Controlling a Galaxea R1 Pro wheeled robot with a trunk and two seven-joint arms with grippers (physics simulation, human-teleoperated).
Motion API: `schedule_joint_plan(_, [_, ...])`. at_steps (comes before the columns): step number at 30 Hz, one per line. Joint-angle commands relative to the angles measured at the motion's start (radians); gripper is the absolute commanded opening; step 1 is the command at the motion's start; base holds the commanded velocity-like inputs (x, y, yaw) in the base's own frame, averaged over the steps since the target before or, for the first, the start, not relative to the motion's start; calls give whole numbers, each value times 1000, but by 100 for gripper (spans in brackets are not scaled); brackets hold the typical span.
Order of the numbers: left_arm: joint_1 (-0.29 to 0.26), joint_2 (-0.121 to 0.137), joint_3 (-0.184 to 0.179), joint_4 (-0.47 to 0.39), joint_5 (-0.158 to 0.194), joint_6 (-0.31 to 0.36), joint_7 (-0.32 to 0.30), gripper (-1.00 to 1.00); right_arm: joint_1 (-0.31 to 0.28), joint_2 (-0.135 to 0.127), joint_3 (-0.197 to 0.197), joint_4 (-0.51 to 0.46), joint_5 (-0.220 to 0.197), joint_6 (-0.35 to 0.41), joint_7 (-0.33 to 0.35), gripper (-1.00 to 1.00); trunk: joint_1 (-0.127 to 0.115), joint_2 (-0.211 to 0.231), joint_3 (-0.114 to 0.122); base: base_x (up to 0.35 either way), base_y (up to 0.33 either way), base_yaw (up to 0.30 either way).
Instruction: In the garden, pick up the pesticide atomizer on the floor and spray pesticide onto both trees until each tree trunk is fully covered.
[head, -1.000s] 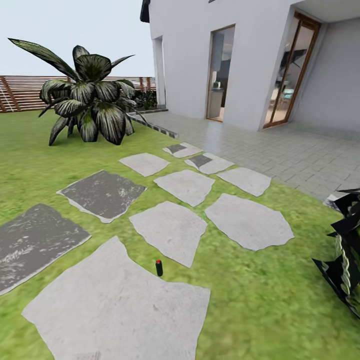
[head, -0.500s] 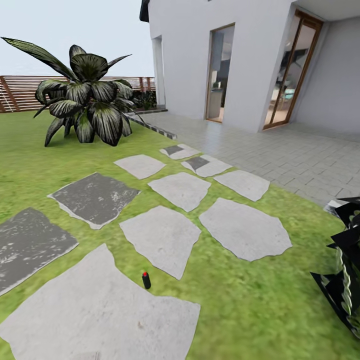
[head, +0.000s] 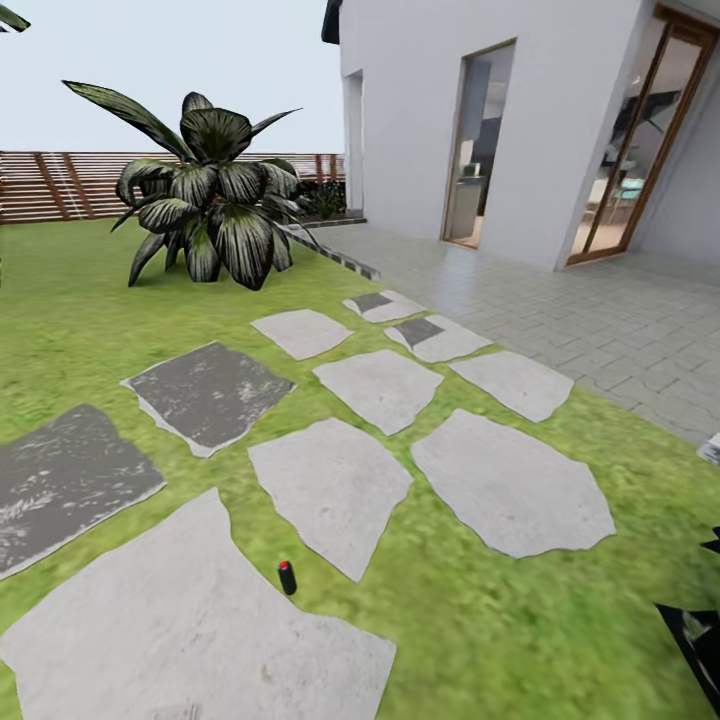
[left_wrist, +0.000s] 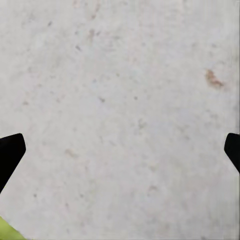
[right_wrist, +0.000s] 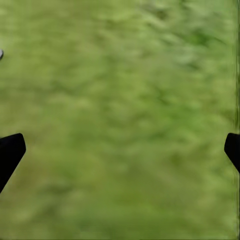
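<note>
nearest, at about 7 o'clock in the head view, a big pale paving slab (head: 190, 620) runs off the lower edge. the small dark spray bottle (head: 287, 577) with its red cap stands upright at that slab's upper right edge, in the narrow strip of grass (head: 480, 620) between it and the next slab (head: 330, 485); whether it touches the stone cannot be told. open lawn stretches from 5 o'clock toward 3 o'clock, with only dark leaf tips (head: 700, 640) cutting in at the right edge.

the left end effector (left_wrist: 120, 150) hangs over pale stone (left_wrist: 120, 100), its two dark fingertips (left_wrist: 9, 152) spread wide to opposite edges of the wrist view, nothing between them; a sliver of grass shows at one corner. the right end effector (right_wrist: 120, 150) is likewise spread wide and empty, over blurred grass (right_wrist: 120, 100).

farther out, light and dark grey slabs (head: 205, 392) scatter from 9 to 2 o'clock, with grass gaps between them. beyond, at 11 o'clock, a broad-leaved dark plant (head: 210, 195) sits on the lawn; at 1 to 3 o'clock grey paving (head: 600, 310) meets the white house (head: 560, 120). a brown slatted fence (head: 60, 185) closes the far edge at 10 o'clock.
</note>
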Motion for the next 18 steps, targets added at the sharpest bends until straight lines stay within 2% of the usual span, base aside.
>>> schedule_joint_plan(1, [-1,0,2,1,2,-3,0,100,0,0,-1,1,0,-3,0,100,0,0,-1,183,-231,32])
schedule_joint_plan(7, [-1,0,2,1,2,-3,0,100,0,0,-3,0,0,-3,0,100,0,0,-1,167,-177,10])
schedule_joint_plan(18, [0,0,1,1,2,-5,0,100,0,0,-1,-6,-2,-3,0,100,0,0,-1,8,-6,0])
